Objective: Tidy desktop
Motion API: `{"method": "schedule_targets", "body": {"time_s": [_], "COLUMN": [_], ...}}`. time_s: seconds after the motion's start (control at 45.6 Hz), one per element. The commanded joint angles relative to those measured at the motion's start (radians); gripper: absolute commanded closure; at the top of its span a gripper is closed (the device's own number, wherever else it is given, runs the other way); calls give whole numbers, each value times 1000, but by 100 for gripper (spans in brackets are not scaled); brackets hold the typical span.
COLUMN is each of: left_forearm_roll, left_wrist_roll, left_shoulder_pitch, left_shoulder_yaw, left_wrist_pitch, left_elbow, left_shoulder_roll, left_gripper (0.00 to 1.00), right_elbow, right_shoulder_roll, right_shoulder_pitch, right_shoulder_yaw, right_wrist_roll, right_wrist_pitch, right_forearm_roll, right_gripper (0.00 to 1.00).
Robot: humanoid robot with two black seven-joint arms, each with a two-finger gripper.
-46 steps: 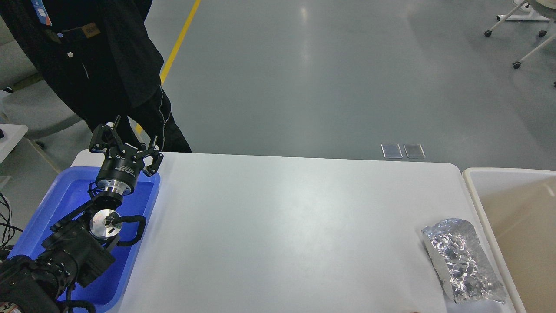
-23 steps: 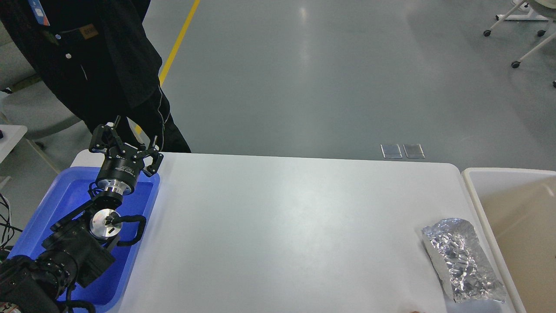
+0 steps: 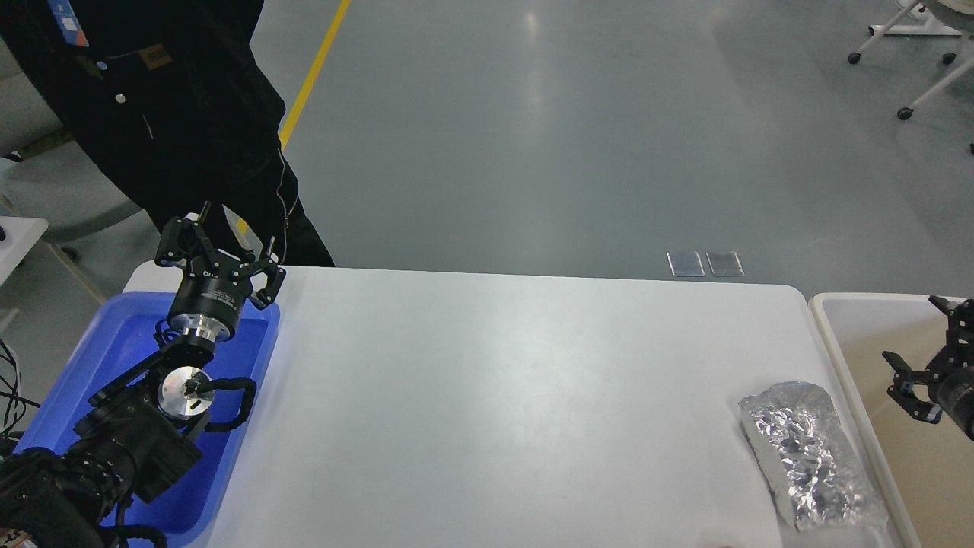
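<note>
Blue plastic tray (image 3: 114,342), rectangular with raised walls, sits below the left gripper (image 3: 221,245) at the left end of the desktop; the left arm's thick black links cover much of its floor, and its near corner is cut off by the frame edge. The left gripper hovers above the tray's far right corner with its fingers spread apart and nothing between them. Behind it stands a person in dark clothing (image 3: 167,99), visible only from torso to thigh. The large plain white desktop (image 3: 487,396) with rounded corners extends rightward from the tray, bare across its middle. A crumpled silver foil bag (image 3: 810,457) lies on the desktop's near right corner, just left of and below the right gripper (image 3: 917,358). The right gripper enters at the right frame edge, over the white-rimmed beige bin (image 3: 845,323); its fingers stand apart, holding nothing, and its arm is cut off. The bin is only partly in view.
</note>
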Motion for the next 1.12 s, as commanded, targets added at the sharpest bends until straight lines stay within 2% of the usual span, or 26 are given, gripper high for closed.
{"method": "schedule_targets", "body": {"time_s": [0.0, 0.175, 0.307, 0.373, 0.592, 0.702, 1.096], "left_forearm_roll": [1, -1, -1, -1, -1, -1, -1], "left_wrist_roll": [0, 0, 0, 0, 0, 0, 0], "left_shoulder_pitch": [0, 0, 0, 0, 0, 0, 0], "left_shoulder_yaw": [0, 0, 0, 0, 0, 0, 0], "left_wrist_pitch": [0, 0, 0, 0, 0, 0, 0], "left_elbow": [0, 0, 0, 0, 0, 0, 0], "left_shoulder_roll": [0, 0, 0, 0, 0, 0, 0], "left_gripper": [0, 0, 0, 0, 0, 0, 0], "right_elbow": [260, 248, 248, 243, 69, -25, -47], "right_shoulder_roll": [97, 244, 333, 353, 410, 414, 443], "right_shoulder_pitch": [-184, -190, -178, -164, 18, 113, 129], "right_shoulder_yaw": [395, 441, 458, 457, 357, 271, 269], "right_wrist_roll": [13, 22, 108, 136, 136, 136, 140], "right_wrist_pitch": [-1, -10, -7, -11, -68, -59, -63], "right_forearm_roll": [-193, -212, -212, -213, -212, -210, -205], "right_gripper": [0, 0, 0, 0, 0, 0, 0]}}
